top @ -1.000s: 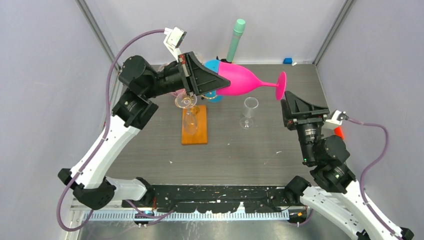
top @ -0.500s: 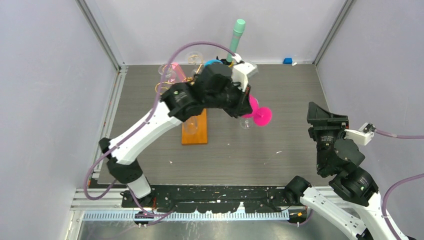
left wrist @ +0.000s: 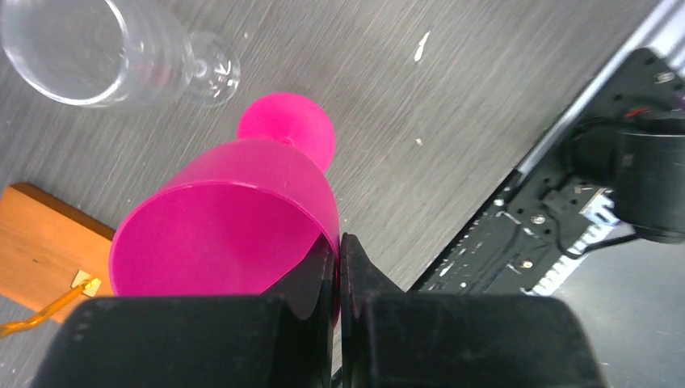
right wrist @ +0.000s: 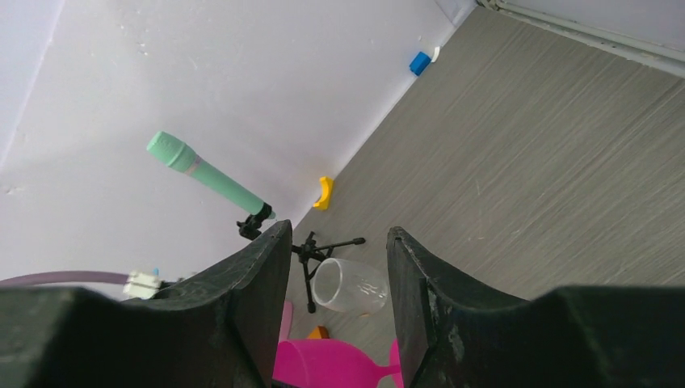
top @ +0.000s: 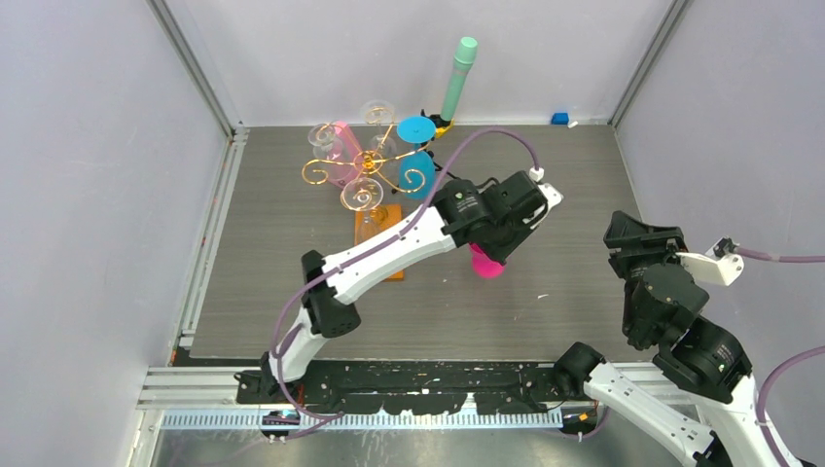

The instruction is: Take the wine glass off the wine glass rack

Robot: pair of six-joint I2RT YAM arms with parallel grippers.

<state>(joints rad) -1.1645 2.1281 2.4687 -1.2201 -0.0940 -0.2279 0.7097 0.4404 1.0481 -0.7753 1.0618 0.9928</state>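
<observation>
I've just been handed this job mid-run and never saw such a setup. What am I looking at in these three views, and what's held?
Two robot arms are bolted at the near edge of the table. The overhead picture looks down from behind them; the other two come from wrist cameras. The left pincer is shut on the rim of a pink glass, its foot pointing down. The right pincer is open and empty. On the table are the gold wire rack, more glasses hanging on it, and a clear glass.
</observation>
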